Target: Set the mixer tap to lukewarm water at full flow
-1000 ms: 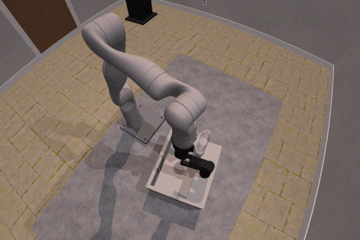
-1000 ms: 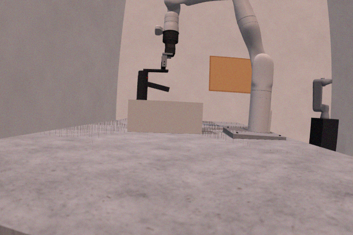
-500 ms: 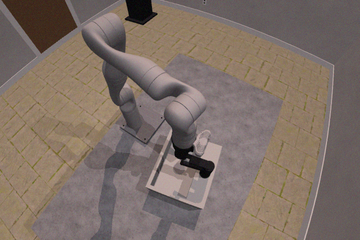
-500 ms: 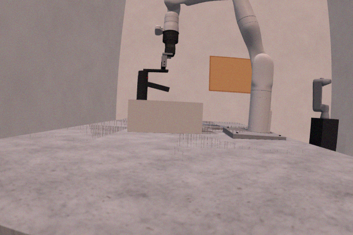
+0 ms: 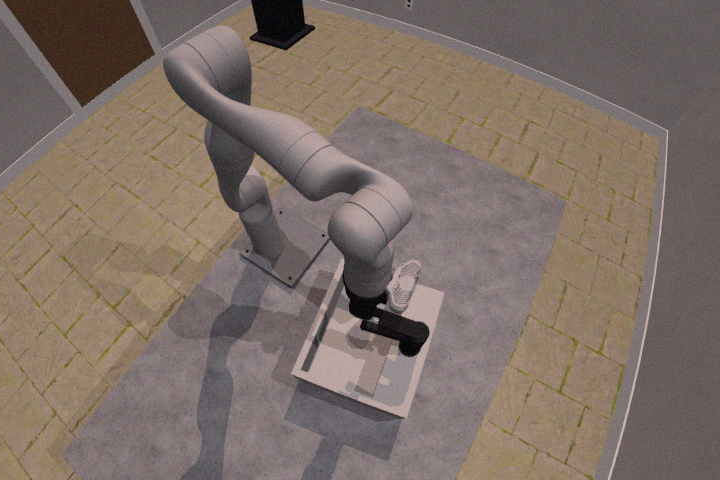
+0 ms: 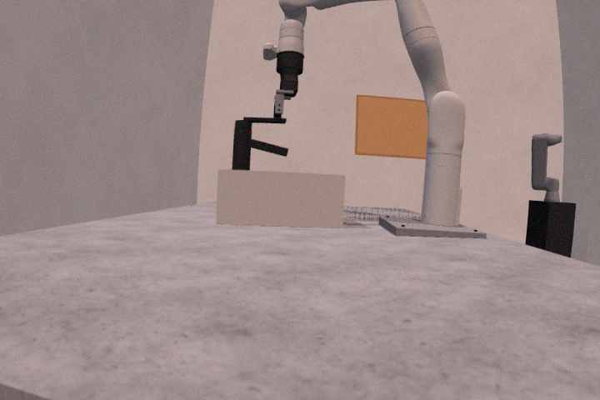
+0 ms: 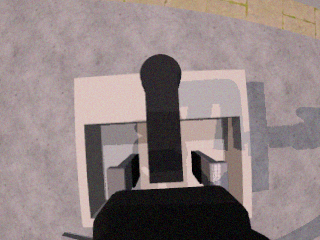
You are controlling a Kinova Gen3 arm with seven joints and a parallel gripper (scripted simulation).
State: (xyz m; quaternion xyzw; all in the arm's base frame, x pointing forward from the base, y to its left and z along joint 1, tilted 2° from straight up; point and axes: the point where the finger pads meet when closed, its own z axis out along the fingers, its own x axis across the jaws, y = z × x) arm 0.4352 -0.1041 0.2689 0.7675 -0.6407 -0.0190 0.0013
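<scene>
Both fingers wide astride lever (image 7: pixel 163 134)

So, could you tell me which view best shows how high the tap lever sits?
The exterior view: the lever shows side-on, level above the spout. The wrist and top views show it only from above.

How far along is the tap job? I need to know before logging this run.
Done: the open gripper is lined up, its fingers straddling the lever near its tip. In hand: nothing gripped yet. Left: close on the lever and lift it fully; it lies flat above the spout, already pointing the same way, so lukewarm seems set.
</scene>
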